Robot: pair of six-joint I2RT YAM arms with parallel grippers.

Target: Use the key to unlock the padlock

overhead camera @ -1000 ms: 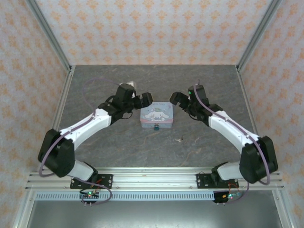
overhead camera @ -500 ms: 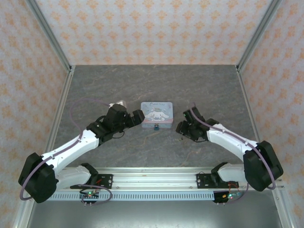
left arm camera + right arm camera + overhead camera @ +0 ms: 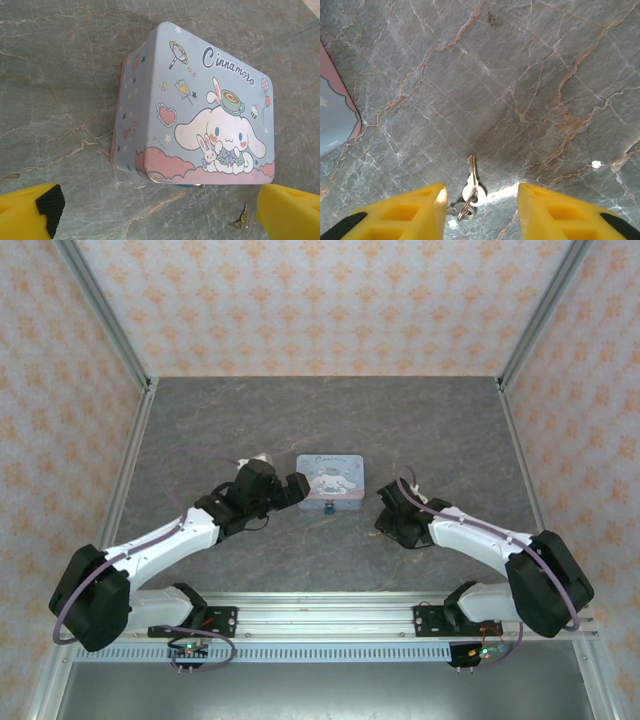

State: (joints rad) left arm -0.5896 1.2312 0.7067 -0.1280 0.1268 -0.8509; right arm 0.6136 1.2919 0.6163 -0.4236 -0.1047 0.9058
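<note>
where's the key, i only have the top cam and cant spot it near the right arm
observer: The right wrist view has the key flat on the table, between the yellow fingers of the right gripper.
operator: is it gripped
observer: No, the jaws stand apart and are not pinched on it; its ring lies close by one finger.
operator: left gripper?
observer: In the left wrist view the left gripper is wide open, aimed at the front of the tin.
</note>
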